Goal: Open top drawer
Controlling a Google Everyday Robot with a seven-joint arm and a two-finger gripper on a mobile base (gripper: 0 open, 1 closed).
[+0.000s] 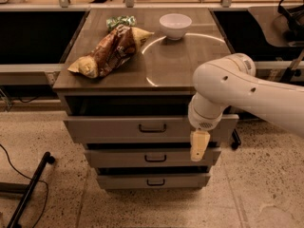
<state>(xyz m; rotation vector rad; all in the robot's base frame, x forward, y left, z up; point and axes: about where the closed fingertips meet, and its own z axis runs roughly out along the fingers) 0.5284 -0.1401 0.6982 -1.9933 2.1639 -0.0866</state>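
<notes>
The top drawer [114, 128] is the widest pale grey front of the three, with a dark loop handle [152, 128]. It stands slightly out from the cabinet, with a dark gap above it. My gripper [198, 146] hangs pointing down from the white arm [237, 87], in front of the right part of the top drawer's lower edge and to the right of the handle. It holds nothing that I can see. The arm hides part of the drawer's right half.
Two shorter grey drawers [155, 158] [154, 181] sit below. On the cabinet top [185, 61] lie a brown chip bag [111, 51], a green packet [118, 21] and a white bowl [175, 25]. A black stand [28, 191] and a cable lie on the floor at left.
</notes>
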